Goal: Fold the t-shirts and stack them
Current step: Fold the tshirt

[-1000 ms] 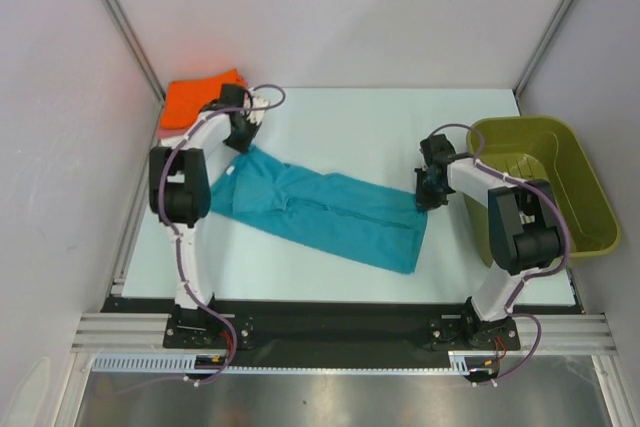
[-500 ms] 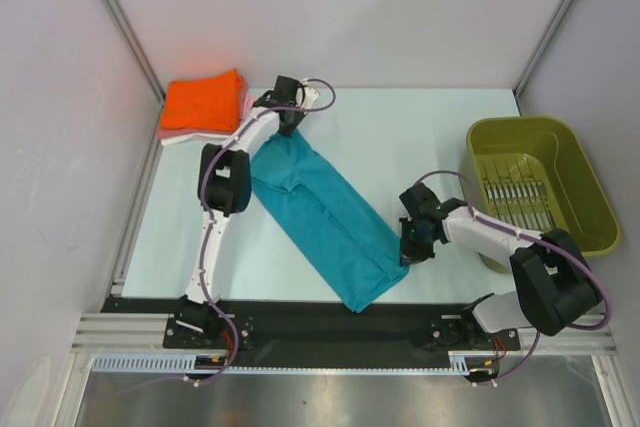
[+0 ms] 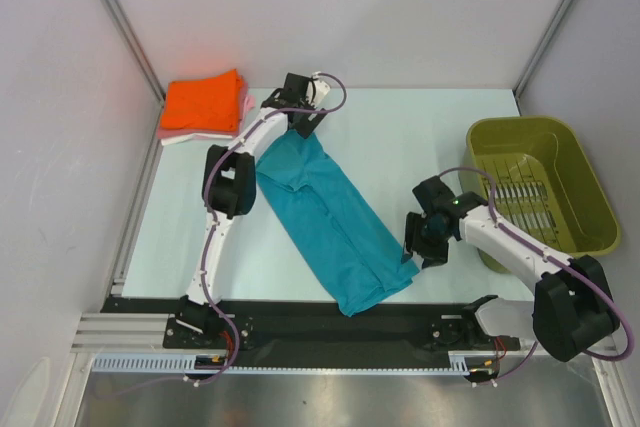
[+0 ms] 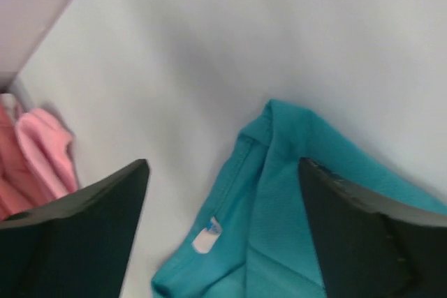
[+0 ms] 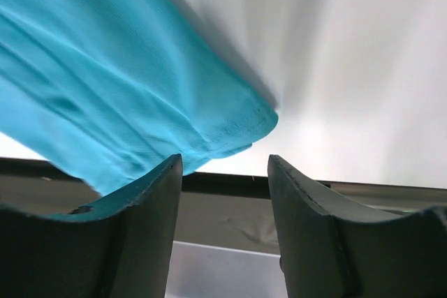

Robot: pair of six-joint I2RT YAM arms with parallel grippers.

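On the tabletop (image 3: 420, 137): the teal shirt (image 3: 325, 212) was laid as a long folded strip, running slantwise from the far left to the near edge.
Left jaws: the left gripper (image 3: 302, 123) was held spread over the collar end; the neck tag (image 4: 206, 239) was seen between the jaws, nothing clamped.
Right jaws: the right gripper (image 3: 416, 245) was likewise parted, just beside the hem corner, with the cloth ahead and ungripped.
Step in hand: an end-over-end fold was judged due. One end should be pinched low at both corners, carried over evenly, and its edges matched.
Stack: the orange shirt (image 3: 202, 99) was lying on the pink shirt (image 4: 47, 150) in the far-left corner, near the left jaws.
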